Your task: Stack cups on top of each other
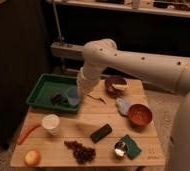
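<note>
Claw (pixel 78 91) hangs at the end of the white arm (pixel 133 62), over the near right corner of the green tray (pixel 40 85), w/ its fingers clenched. Light-blue cup (pixel 72 96) sits right at the claw's tip, touching it, and looks gripped; its lower part overlaps the tray's rim, and I can't tell if it's resting on anything.

Directions below are as seen by the camera.

- White cup (pixel 51 123), the 2nd cup, stands upright on the wooden table (pixel 83 122), below and a bit left of the claw, well apart from it and from the blue cup. The 2 cups aren't stacked.
- Just left of the claw, inside the tray, lies a dark object (pixel 58 98); can't tell what it is.
- Right of the claw, approx. level w/ it: dark maroon bowl (pixel 115 85) w/ sth pale inside.
- Lower right of the claw: a pale bluish item (pixel 123 105), then the orange-red bowl (pixel 139 115) just beside it.
- Below the claw, past mid-table: black bar (pixel 101 133), then a bunch of grapes (pixel 80 151) near the front edge.
- Far lower left: carrot (pixel 27 133) and apple (pixel 32 158).
- Far lower right: small shiny can (pixel 120 148) touching a green cloth (pixel 133 146).
</note>
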`<control>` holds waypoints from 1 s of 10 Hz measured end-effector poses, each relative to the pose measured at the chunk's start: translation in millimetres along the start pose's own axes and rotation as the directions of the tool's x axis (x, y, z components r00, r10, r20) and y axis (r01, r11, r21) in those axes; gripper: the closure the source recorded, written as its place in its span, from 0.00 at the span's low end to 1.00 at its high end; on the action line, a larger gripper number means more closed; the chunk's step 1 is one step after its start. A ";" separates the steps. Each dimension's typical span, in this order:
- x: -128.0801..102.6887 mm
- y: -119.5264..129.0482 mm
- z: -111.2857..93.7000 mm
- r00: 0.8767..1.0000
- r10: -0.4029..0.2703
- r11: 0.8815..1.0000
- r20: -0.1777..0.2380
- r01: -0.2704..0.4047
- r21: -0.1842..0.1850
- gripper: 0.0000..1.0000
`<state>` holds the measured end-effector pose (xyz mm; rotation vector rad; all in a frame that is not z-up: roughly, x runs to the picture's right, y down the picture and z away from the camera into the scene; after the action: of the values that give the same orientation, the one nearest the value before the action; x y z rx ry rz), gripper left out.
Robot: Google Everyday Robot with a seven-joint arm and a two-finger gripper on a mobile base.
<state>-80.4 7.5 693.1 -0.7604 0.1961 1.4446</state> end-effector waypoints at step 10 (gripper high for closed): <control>51.3 96.5 96.8 0.940 -0.307 0.952 -0.150 0.301 -0.058 1.00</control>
<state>-193.3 99.3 704.0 -0.8920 0.1663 1.0976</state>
